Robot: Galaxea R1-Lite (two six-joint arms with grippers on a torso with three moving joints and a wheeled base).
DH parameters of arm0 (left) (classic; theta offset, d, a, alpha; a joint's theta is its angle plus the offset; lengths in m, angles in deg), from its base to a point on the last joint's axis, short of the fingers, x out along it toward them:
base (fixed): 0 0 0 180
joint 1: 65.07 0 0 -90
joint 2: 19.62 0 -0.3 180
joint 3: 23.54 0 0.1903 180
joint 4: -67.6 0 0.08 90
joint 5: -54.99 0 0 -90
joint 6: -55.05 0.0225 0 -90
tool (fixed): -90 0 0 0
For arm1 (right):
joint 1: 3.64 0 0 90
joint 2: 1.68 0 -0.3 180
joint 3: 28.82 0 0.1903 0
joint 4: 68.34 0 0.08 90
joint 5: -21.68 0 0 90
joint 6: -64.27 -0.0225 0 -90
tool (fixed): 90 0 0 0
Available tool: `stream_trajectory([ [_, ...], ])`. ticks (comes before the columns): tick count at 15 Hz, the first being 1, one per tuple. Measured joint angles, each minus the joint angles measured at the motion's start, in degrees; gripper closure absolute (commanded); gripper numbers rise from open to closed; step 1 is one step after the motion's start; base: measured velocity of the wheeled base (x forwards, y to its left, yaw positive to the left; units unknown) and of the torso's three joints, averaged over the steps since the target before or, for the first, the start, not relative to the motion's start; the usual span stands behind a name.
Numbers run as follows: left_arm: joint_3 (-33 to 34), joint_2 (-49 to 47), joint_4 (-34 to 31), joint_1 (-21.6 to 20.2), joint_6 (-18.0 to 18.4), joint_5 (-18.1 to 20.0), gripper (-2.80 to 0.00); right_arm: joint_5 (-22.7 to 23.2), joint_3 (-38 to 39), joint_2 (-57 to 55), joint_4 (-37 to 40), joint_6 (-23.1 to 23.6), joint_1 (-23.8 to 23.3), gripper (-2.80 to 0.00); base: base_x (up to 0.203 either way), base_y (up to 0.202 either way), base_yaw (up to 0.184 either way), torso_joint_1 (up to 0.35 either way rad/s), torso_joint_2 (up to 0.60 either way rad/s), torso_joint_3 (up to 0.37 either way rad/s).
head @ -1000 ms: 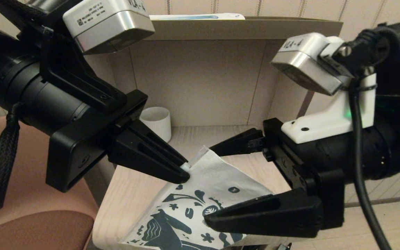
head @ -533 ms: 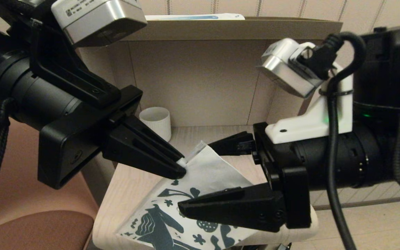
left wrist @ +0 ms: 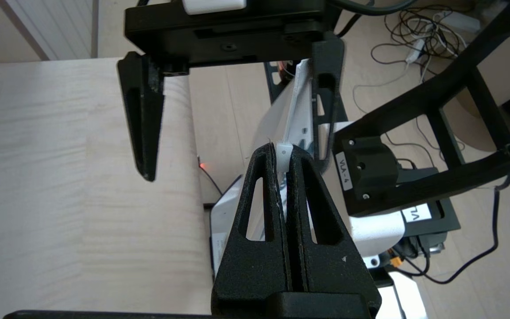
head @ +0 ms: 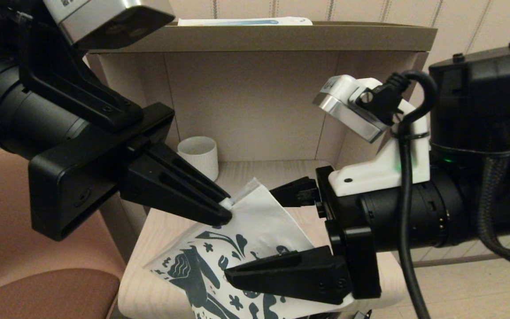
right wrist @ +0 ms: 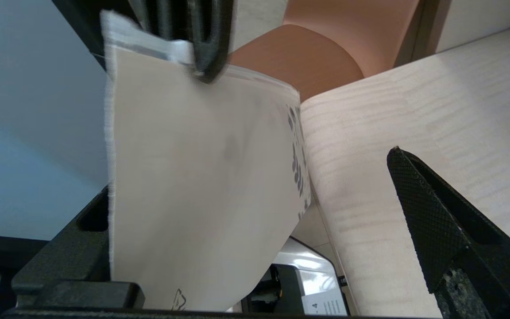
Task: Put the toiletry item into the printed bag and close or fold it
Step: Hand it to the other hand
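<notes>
Left hand (head: 226,212) clamped on the zip-strip corner of the printed bag (head: 255,226), fingers pressed together with the strip sticking out past the tips. Bag hanging limp and tilted over the near edge of the table (head: 166,235), printed face up. Thin, soft and light by the look of it: likely to sag and swing from a single corner, and probably slick along the plastic strip. Right hand (head: 268,235) spread wide around the bag's right side, one finger above and one below, nothing gripped. Best taken on the stiffer zip edge opposite the held corner, to pull the mouth open. Toiletry item not visible in any view. White mug (head: 198,155) far back on the table, under the shelf (head: 308,35).
</notes>
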State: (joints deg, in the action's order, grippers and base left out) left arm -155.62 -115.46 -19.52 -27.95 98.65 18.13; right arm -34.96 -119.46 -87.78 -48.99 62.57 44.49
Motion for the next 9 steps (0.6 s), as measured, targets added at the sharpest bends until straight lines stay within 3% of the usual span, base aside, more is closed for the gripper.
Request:
stream_trajectory([
  [3, 0.1, 0.1, -0.4, -0.1, 0.1, 0.0, 0.00, -0.8, -0.2, 0.3, 0.1, -0.1, 0.3, -2.80, 0.000, 0.000, 0.000, 0.000, 0.00, 0.000],
  [6, 0.2, 0.1, -0.4, -0.2, 0.1, 0.0, 0.00, -5.9, -1.2, 0.9, 0.5, -0.1, 1.4, -2.80, 0.000, 0.000, 0.000, 0.000, 0.00, 0.000],
  [9, 0.3, 0.1, -0.4, -0.3, 0.2, 0.0, 0.00, -6.2, -1.0, 1.1, 0.5, -0.2, 2.2, -2.80, 0.000, 0.000, 0.000, 0.000, 0.00, 0.000],
])
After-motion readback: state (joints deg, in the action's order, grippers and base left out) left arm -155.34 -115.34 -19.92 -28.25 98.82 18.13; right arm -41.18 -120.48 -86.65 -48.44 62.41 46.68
